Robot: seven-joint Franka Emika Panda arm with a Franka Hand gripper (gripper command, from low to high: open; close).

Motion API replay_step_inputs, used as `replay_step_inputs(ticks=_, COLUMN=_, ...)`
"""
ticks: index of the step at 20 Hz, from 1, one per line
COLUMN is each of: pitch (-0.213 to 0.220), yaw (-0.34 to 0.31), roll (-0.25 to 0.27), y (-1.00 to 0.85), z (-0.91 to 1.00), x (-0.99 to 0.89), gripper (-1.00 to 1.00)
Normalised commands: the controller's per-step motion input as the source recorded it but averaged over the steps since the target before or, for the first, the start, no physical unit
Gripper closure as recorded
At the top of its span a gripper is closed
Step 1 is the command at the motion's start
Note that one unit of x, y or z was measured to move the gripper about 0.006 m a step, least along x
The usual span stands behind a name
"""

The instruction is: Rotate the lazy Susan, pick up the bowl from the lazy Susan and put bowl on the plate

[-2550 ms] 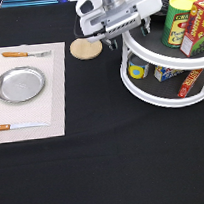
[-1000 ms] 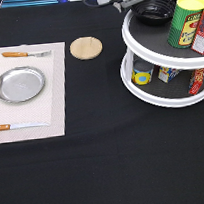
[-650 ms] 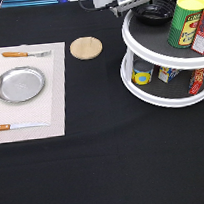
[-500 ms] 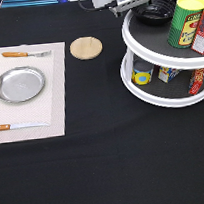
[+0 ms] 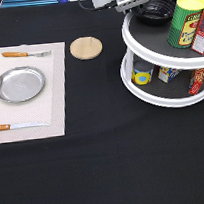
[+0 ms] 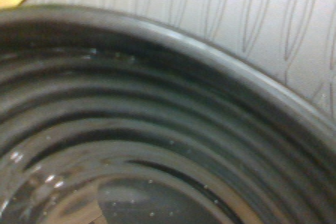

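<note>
The glossy black bowl (image 5: 154, 10) sits on the top tier of the white two-tier lazy Susan (image 5: 152, 43), at the exterior view's top right. My gripper (image 5: 131, 2) hangs at the bowl's left rim, by the exterior view's top edge. The wrist view is filled by the bowl's ridged inside (image 6: 150, 125), seen from very close. The silver plate (image 5: 19, 84) lies empty on a pale placemat (image 5: 54, 94) at the exterior view's left, far from the gripper.
A green can (image 5: 186, 21) and a red box (image 5: 202, 31) stand on the top tier right of the bowl. Small packets fill the lower tier (image 5: 160, 75). A wooden coaster (image 5: 85, 47) lies between mat and turntable. A fork (image 5: 25, 54) and a knife (image 5: 17, 126) flank the plate.
The hand has moved from above the coaster side of the turntable up and right to the bowl's rim. Over the last second it has stayed there, closing its fingers.
</note>
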Motion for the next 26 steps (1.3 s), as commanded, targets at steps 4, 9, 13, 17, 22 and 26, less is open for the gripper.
replay_step_inputs(ticks=4, pitch=-0.005, yaw=-0.020, roll=0.000, y=-0.05, z=0.28, x=0.03, gripper=1.00)
replay_step_inputs(ticks=9, pitch=-0.004, yaw=-0.065, roll=0.032, y=-0.20, z=0.59, x=0.05, gripper=1.00)
replay_step_inputs(ticks=13, pitch=-0.025, yaw=-0.046, roll=0.085, y=-0.79, z=0.93, x=0.05, gripper=1.00)
replay_step_inputs(ticks=17, pitch=-0.053, yaw=-0.005, roll=0.037, y=-1.00, z=0.66, x=0.07, gripper=1.00)
replay_step_inputs(ticks=22, pitch=-0.083, yaw=0.000, roll=0.037, y=-1.00, z=0.17, x=0.10, gripper=1.00)
replay_step_inputs(ticks=26, pitch=-0.079, yaw=0.000, roll=0.011, y=-1.00, z=-0.03, x=0.05, gripper=1.00)
